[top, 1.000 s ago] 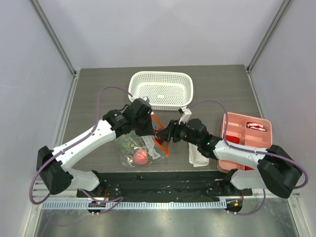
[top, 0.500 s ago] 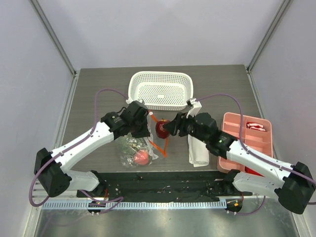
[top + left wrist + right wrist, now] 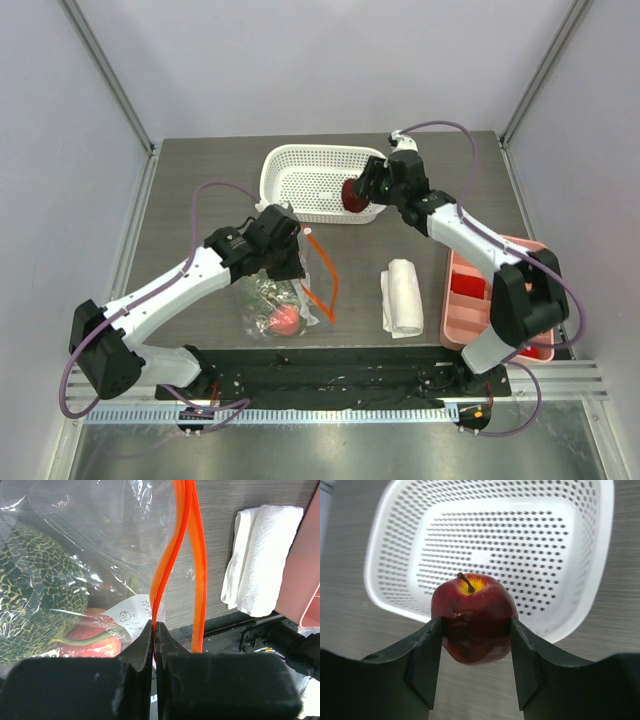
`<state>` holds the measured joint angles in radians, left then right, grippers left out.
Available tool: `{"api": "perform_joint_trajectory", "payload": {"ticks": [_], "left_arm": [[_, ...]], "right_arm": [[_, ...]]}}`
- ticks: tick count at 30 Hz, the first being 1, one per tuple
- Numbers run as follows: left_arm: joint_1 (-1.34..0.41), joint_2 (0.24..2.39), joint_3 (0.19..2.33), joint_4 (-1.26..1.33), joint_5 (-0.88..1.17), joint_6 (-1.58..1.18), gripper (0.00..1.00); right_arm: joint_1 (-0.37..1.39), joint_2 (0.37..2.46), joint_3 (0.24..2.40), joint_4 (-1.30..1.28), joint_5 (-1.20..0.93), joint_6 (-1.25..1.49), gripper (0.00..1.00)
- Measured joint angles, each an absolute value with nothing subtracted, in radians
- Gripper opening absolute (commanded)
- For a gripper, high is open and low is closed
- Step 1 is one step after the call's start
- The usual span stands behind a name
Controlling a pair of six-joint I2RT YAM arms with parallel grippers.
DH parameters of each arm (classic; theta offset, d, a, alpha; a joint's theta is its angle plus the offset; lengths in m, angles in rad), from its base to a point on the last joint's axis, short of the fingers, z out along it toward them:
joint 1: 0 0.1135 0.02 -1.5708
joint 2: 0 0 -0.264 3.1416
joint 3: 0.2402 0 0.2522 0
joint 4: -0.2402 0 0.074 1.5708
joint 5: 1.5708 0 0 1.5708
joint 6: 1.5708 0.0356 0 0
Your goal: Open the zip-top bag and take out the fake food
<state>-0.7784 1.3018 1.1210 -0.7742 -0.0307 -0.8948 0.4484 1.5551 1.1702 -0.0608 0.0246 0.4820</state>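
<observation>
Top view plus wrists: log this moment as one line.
left tool: shut on zip strip | right tool: shut on dark red fruit, at white basket | in zip-top bag: green ball, pinkish-red fruit

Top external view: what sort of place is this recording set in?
Probably a lab robot test cell: plain grey panel walls on metal framing enclose the table, and two robot arms are mounted at its near edge.

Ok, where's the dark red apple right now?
In the top view, the dark red apple is clamped in the right gripper, over the near-right corner of the white basket.
</observation>
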Motion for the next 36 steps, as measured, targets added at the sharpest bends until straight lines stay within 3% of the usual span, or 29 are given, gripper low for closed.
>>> {"api": "perform_joint_trajectory", "payload": {"ticks": [4, 5, 6, 8, 11, 12, 15, 26, 36], "left_arm": [[-0.778, 1.301, 1.121, -0.775, -0.027, -0.895, 0.00], [-0.778, 1.301, 1.121, -0.775, -0.025, -0.895, 0.00], [-0.778, 1.301, 1.121, -0.775, -0.024, -0.895, 0.00], [-0.778, 1.300, 1.121, -0.775, -0.021, -0.895, 0.00], [-0.778, 1.300, 1.121, -0.775, -0.017, -0.895, 0.00], [-0.778, 1.300, 1.122, -0.775, -0.015, -0.895, 0.00], [-0.778, 1.300, 1.126, -0.775, -0.014, -0.894, 0.00], [-0.778, 1.301, 1.177, -0.778, -0.014, -0.884, 0.00], [-0.778, 1.305, 1.179, -0.778, -0.013, -0.882, 0.00]], "right_arm": [[0.435, 1.689, 1.266, -0.134, 0.067, 0.427, 0.13], [0.435, 1.702, 1.278, -0.145, 0.075, 0.416, 0.18], [0.435, 1.715, 1.290, -0.160, 0.083, 0.406, 0.30], [0.435, 1.737, 1.309, -0.179, 0.097, 0.389, 0.33], [0.434, 1.773, 1.351, -0.213, 0.112, 0.366, 0.50], [0.434, 1.785, 1.365, -0.219, 0.114, 0.360, 0.62], [0.432, 1.806, 1.386, -0.227, 0.118, 0.345, 0.73], [0.431, 1.763, 1.417, -0.319, 0.078, 0.319, 0.71], [0.562, 1.346, 1.152, -0.360, -0.164, 0.382, 0.53]]}}
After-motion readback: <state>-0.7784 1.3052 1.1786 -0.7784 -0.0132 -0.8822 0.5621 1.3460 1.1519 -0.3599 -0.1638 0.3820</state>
